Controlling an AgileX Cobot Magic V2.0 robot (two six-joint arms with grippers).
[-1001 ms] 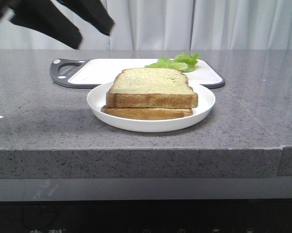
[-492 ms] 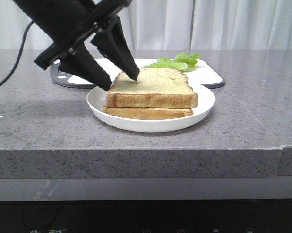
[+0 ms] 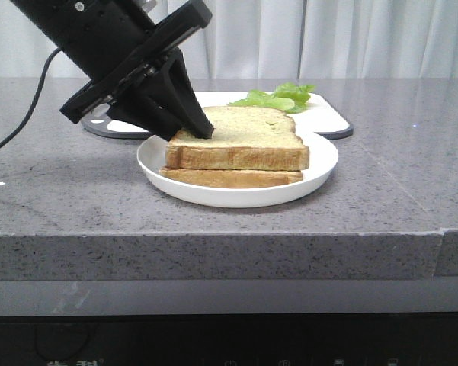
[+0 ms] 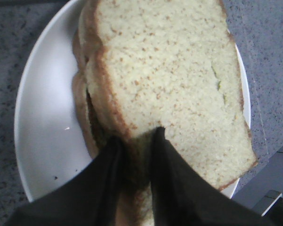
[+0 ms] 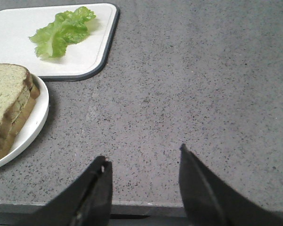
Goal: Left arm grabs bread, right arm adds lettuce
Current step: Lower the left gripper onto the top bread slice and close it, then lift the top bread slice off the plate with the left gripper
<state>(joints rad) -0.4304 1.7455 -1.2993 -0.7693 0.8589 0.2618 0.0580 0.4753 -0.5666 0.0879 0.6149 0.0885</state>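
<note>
Front view: my left gripper (image 3: 198,130) pinches the left corner of the bread (image 3: 240,139), which lies on a thinner slice (image 3: 232,178) in the white plate (image 3: 320,164). The lettuce (image 3: 278,97) sits behind on the cutting board (image 3: 148,110).

Left wrist view: my fingers (image 4: 167,169) straddle the bread's crust edge.

Right wrist view: my right gripper (image 5: 143,162) hangs spread apart over bare countertop (image 5: 202,84), well apart from the lettuce.
</note>
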